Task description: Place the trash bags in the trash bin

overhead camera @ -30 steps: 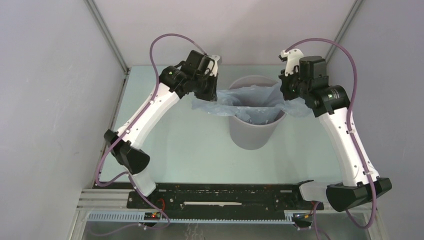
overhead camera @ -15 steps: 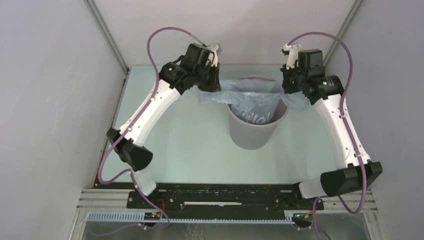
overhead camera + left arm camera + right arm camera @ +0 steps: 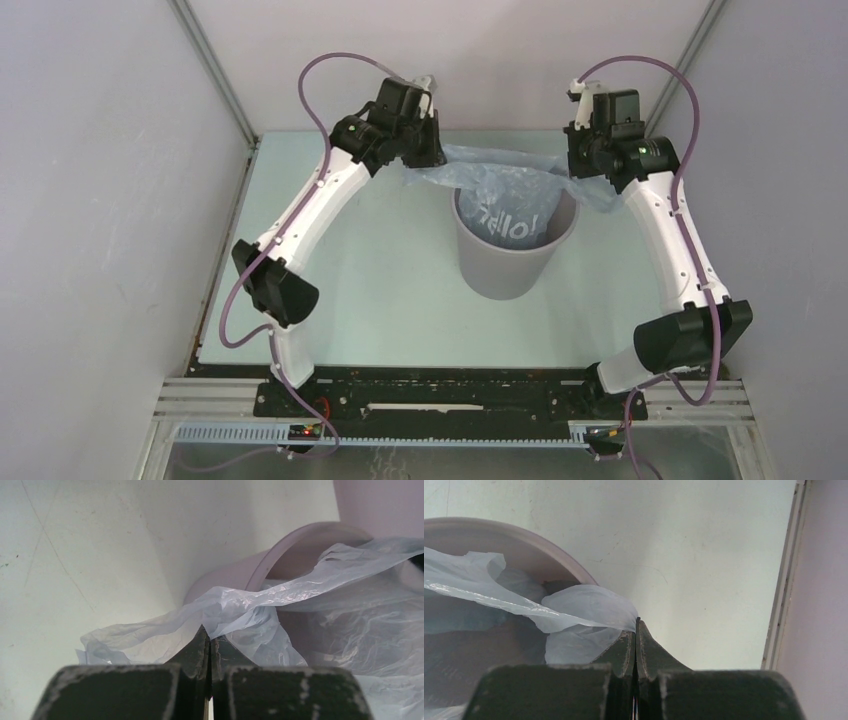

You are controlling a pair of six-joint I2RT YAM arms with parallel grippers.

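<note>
The grey trash bin stands upright at mid-table. The pale-blue trash bag with white lettering hangs stretched across its mouth, its lower part inside the bin. My left gripper is shut on the bag's left edge, left of the rim; in the left wrist view the bag bunches at the closed tips beside the bin. My right gripper is shut on the bag's right edge; in the right wrist view the bag meets the closed tips beside the bin rim.
Grey enclosure walls stand at left, right and back, with a metal frame post close to the right gripper. The pale green table lies around the bin. A black rail runs along the near edge.
Both grippers moved toward the back of the table, carrying the bag's edges with them. The bag now hangs farther back in the bin, its lettering showing inside.
</note>
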